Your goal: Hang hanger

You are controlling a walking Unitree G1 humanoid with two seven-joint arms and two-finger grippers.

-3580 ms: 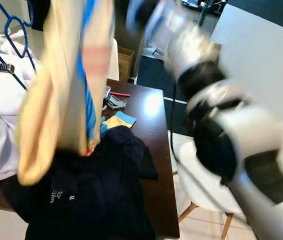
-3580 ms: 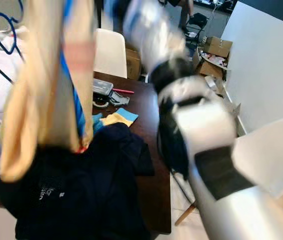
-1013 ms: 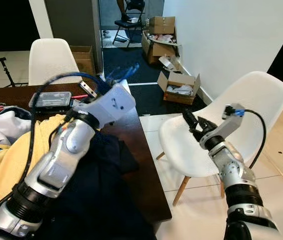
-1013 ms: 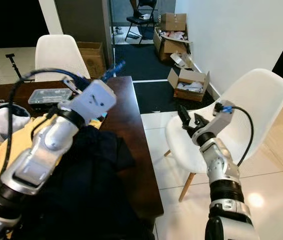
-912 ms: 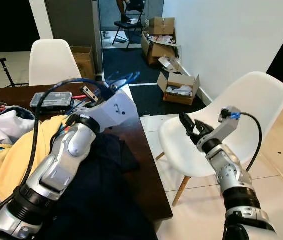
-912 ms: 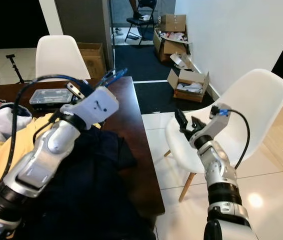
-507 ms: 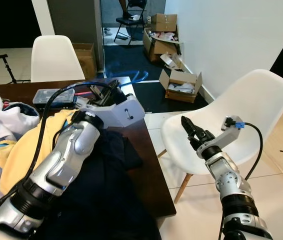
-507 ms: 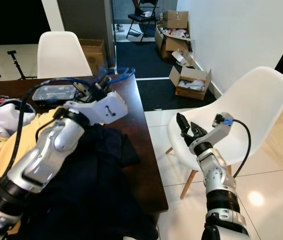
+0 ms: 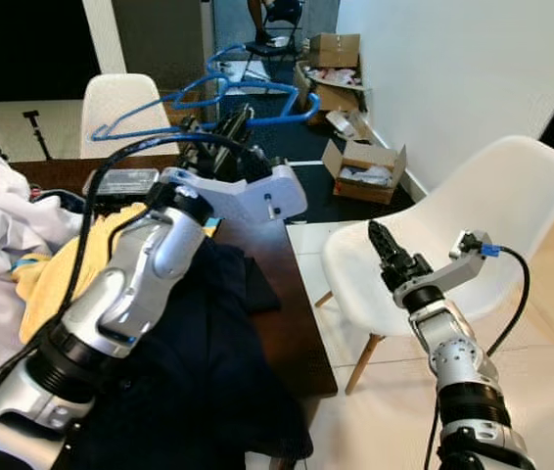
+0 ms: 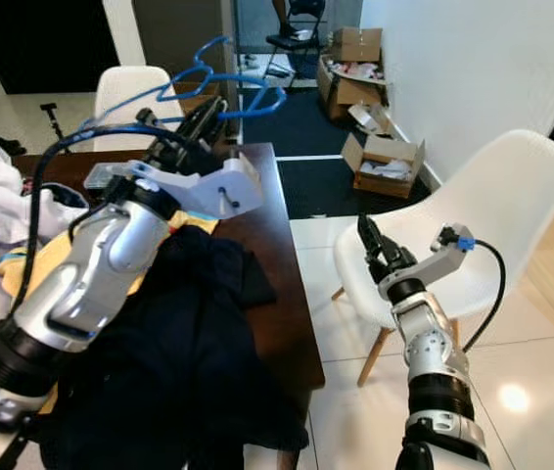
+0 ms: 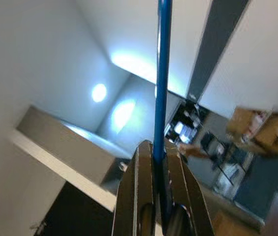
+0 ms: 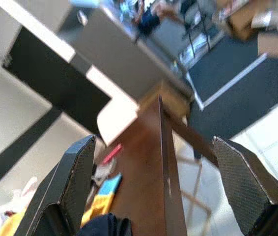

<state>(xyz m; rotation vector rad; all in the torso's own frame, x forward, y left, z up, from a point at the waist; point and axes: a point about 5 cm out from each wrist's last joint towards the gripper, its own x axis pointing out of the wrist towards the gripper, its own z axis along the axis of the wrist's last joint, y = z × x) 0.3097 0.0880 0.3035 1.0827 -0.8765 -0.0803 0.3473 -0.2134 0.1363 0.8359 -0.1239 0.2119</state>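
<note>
Hanger (image 9: 220,90): blue, empty, held high above dark table (image 9: 297,323); long axis approx level, running left-right.
Left gripper (image 9: 235,127): raised, fingers pinching hanger wire.
Right gripper (image 9: 385,247): fingers spread, in front of white chair (image 9: 512,206).

The hanger (image 9: 220,93) is a thin blue wire one, empty, with no clothes on it. It is held up in the air above the dark surface (image 9: 287,328), lying almost flat, gripped at one wire.
</note>
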